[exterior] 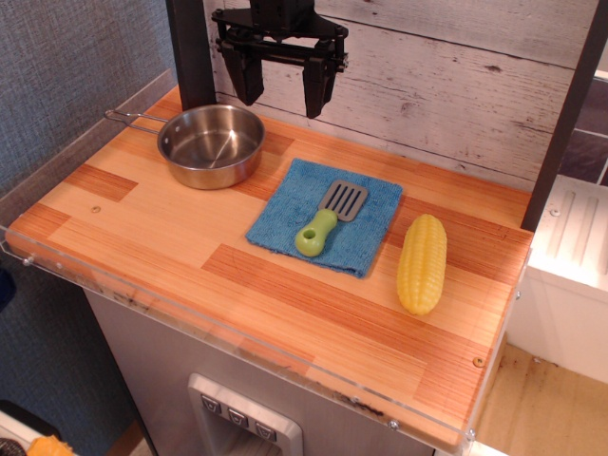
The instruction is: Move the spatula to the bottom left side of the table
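Observation:
The spatula (328,219) has a lime-green handle with a hole and a grey slotted blade. It lies on a blue cloth (326,215) near the middle of the striped wooden table (190,256), handle toward the front. My gripper (283,93) is black and hangs open and empty high above the back of the table, up and to the left of the spatula, well apart from it.
A steel pan (211,144) with a wire handle sits at the back left, below the gripper. A yellow corn cob (422,262) lies right of the cloth. A clear acrylic rim (237,347) runs along the front and left edges. A dark post (193,52) stands at the back left.

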{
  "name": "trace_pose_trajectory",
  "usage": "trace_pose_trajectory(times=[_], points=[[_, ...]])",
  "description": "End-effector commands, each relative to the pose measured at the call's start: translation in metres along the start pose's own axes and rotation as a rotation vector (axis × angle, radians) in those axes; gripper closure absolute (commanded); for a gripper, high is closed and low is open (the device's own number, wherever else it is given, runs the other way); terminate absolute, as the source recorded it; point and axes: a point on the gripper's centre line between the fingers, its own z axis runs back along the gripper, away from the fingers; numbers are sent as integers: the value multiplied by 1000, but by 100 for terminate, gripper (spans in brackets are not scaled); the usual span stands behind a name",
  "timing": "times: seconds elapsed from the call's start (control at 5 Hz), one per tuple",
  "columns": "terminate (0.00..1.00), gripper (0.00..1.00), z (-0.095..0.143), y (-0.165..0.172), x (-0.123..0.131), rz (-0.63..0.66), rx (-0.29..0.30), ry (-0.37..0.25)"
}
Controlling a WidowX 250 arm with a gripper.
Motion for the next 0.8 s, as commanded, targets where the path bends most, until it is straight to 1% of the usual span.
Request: trace_pose_trajectory(times=[0.0, 0.2, 0.4, 0.6], points=[[0, 0, 0, 0, 0, 0, 0, 0], [0, 0, -3, -11, -3, -128, -33, -62], [0, 0, -10, -19, -19, -199, 16, -65], [0, 0, -26, -27, -32, -219, 39, -28]])
